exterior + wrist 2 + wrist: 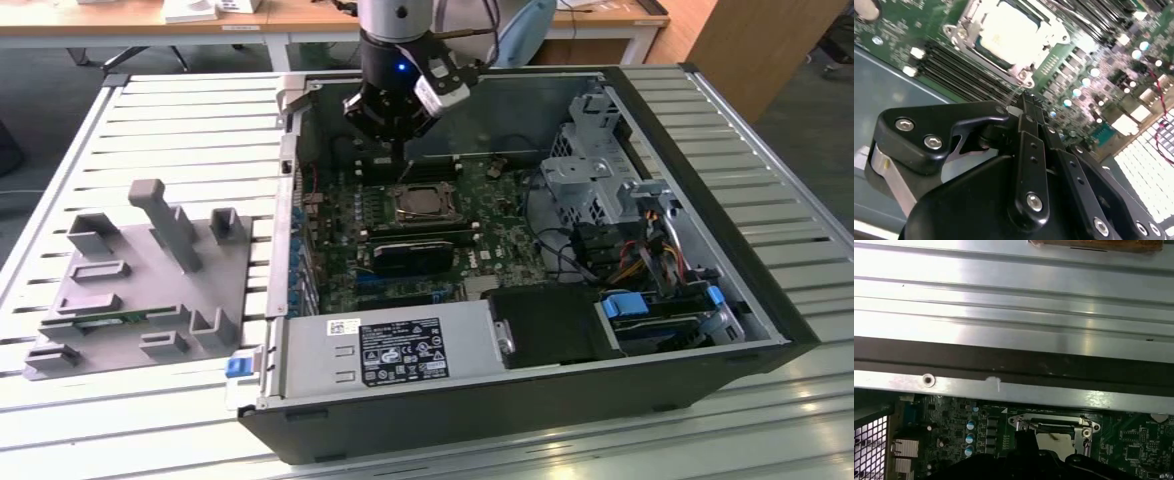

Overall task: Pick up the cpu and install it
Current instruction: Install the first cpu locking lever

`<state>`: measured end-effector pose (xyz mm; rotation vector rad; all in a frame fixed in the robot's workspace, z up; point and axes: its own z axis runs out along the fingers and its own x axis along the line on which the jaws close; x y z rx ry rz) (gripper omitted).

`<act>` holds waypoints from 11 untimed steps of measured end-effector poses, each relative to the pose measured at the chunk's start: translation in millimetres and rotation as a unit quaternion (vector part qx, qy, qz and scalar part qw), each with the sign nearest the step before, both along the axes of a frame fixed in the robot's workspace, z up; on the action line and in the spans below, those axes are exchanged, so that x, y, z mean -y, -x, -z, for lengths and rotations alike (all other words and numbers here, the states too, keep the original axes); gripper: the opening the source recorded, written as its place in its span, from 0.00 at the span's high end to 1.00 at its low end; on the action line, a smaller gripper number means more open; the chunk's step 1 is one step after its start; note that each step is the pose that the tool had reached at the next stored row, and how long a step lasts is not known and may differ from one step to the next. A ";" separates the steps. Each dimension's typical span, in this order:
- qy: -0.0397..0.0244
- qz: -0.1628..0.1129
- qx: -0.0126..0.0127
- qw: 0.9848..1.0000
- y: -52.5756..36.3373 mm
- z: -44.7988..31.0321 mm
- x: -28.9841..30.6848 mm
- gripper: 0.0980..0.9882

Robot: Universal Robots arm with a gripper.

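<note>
Inside the open black computer case (747, 330) in the exterior view, the black gripper (388, 128) hangs above the far edge of the green motherboard (441, 240), near the square metal-framed cpu socket (423, 203). A flat square silver-grey cpu (424, 201) looks seated in that socket, apart from the gripper. A grey plastic parts fixture (140, 275) sits on the slatted metal table (134, 120) at the exterior view's left.

Second wrist view: fingers (1026, 107) pressed together, nothing between them; cpu (1011, 30) lies in the socket frame beyond the tips, overexposed.

First wrist view: case wall (1014, 372) and table slats, the socket (1054, 427) just past the gripper.

Judgement: chip placed, gripper empty; whether the socket latch is closed, probably not, can't confirm.
</note>
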<state>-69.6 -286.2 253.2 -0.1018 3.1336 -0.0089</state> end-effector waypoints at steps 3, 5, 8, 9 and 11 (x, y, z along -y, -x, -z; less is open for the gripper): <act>0.000 0.003 0.000 1.000 -5.3 1.0 -0.1 0.99; -0.002 0.009 0.000 1.000 -5.8 2.7 -0.1 0.99; -0.011 0.016 0.000 1.000 -5.9 5.1 -0.1 0.99; -0.013 0.016 0.000 1.000 -6.4 6.4 -0.2 0.99; -0.014 0.016 0.000 1.000 -7.9 9.3 -0.1 0.99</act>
